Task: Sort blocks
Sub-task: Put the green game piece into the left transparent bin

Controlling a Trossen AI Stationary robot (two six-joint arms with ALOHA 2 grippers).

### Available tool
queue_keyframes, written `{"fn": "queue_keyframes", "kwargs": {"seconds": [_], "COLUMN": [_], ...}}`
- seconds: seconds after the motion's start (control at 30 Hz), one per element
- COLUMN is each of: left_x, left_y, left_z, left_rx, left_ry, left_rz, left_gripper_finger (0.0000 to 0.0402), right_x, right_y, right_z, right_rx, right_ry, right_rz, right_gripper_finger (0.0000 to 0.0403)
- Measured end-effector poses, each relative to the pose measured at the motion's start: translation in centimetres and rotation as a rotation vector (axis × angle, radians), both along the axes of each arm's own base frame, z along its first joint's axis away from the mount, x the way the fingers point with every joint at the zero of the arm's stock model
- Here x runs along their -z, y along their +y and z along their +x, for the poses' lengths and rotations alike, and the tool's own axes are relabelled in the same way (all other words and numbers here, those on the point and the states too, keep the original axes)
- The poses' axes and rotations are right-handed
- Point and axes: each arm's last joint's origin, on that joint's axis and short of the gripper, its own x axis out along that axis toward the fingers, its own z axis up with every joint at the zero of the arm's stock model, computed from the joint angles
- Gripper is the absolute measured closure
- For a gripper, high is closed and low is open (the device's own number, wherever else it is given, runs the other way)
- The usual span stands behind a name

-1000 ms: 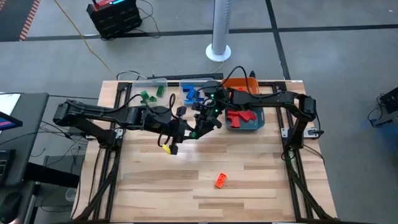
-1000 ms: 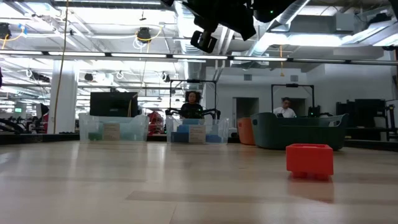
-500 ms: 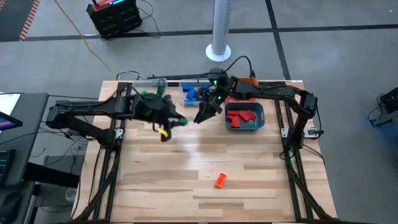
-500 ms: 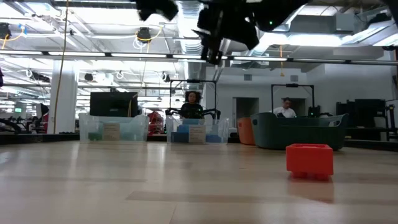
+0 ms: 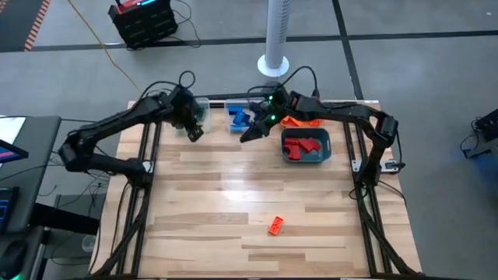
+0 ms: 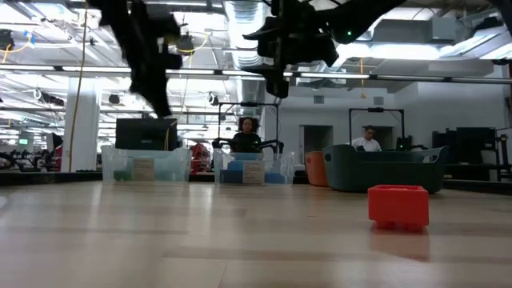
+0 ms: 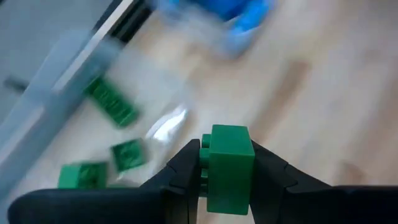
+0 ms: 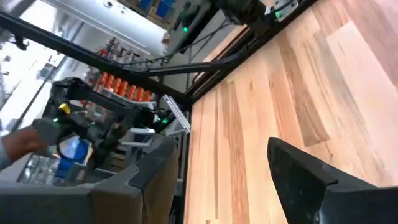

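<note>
While sorting is under way: a green block (image 7: 227, 167) is held between the fingers of the left hand (image 7: 227, 171), as seen in the left wrist view.
Left hand: it is closed on that green block, above the far edge of the tabletop (image 5: 233, 194) toward the far left corner, at the clear bin (image 5: 204, 103).
Clear bin: several green blocks (image 7: 112, 102) are already lying inside it.
Right hand (image 5: 247, 135): it is raised near the middle of the far edge, beside the blue blocks (image 5: 237, 118); nothing is seen between its fingers, which are spread apart in the right wrist view.
Teal bin (image 5: 323, 154): red blocks (image 5: 299, 145) are gathered in it, by the far right part of the tabletop.
Orange bin (image 5: 294, 120): it is partly hidden by the right arm; its contents cannot be told.
Left over: one orange block (image 5: 275, 225) lies alone toward the near edge, well apart from the bins.
Progress: the task is judged nearly done; the held green block is to be dropped, and the lone orange block remains to be fetched.
</note>
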Motion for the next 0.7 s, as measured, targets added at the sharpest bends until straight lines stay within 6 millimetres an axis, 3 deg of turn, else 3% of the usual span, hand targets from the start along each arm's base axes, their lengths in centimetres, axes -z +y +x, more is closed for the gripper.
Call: {"fn": "queue_keyframes", "kwargs": {"seconds": [0.2,0.4,0.57,0.7], "left_x": [4.8,6.6,7.9,8.1], "left_y": [4.2,7.1,8.2,8.3], "left_z": [-1.3,-0.7,-0.3,-0.1], "left_rx": [-0.131,-0.202,-0.256,-0.245], "left_ry": [0.148,0.220,0.286,0.329], "left_rz": [-0.027,0.032,0.001,-0.028], "left_gripper_finger": [0.0313,0.0313,0.0300,0.0247], "right_x": [1.1,2.0,0.5,-1.5], "right_y": [4.2,8.8,11.6,13.0], "right_z": [1.1,1.1,-0.6,-2.9], "right_rx": [-0.012,-0.040,-0.078,-0.083], "right_ry": [0.108,0.245,0.314,0.340], "right_rz": [-0.076,-0.224,-0.289,-0.386], "right_gripper_finger": [0.0153,0.0153,0.0153,0.0153]}}
